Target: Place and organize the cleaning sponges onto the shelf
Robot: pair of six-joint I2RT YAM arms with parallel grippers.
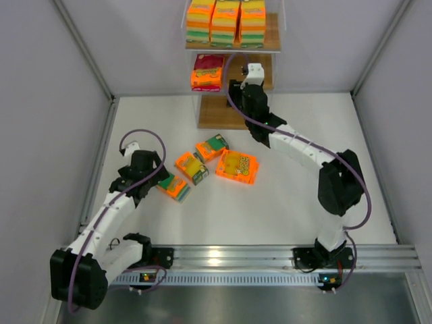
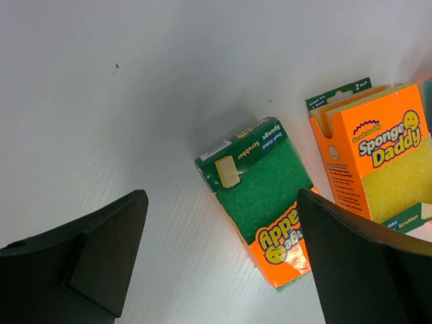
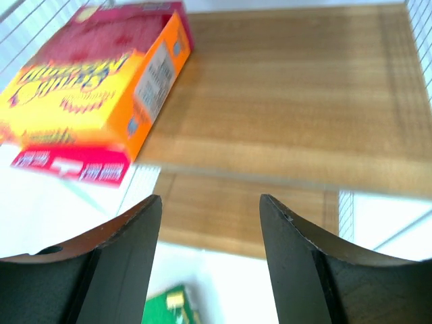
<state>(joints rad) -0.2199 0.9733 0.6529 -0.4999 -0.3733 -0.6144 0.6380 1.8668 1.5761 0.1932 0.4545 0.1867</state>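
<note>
The right pincer [image 3: 209,206] is held spread and empty at the front of the stepped shelf of light wooden boards and clear side frames [image 1: 219,115], level with its middle tier. Nothing is pinched between the two dark fingers [image 3: 121,256]. On that middle tier, toward its left end, a magenta-faced sponge pack with orange sides [image 1: 207,73] is laid flat. From the right wrist it is seen left of the fingers and apart from them, with bare board to its right. The top tier is filled with a row of orange, yellow and green sponge packs [image 1: 226,21], stacked side by side.

The left pincer [image 2: 221,202] is likewise spread wide, and nothing is gripped by it. It is poised over the white tabletop [image 1: 290,202], well in front of the shelf and off to its left. Beneath it a green-faced sponge pack with an orange end [image 2: 260,192] is seen lying flat, closer to the right-hand finger, and just beside that an orange pack with a yellow face [image 2: 385,162]. Two further packs are found on the tabletop in front of the shelf — a small orange-and-green pack [image 1: 212,148] and a wider, flat orange-and-yellow pack [image 1: 237,166].
</note>
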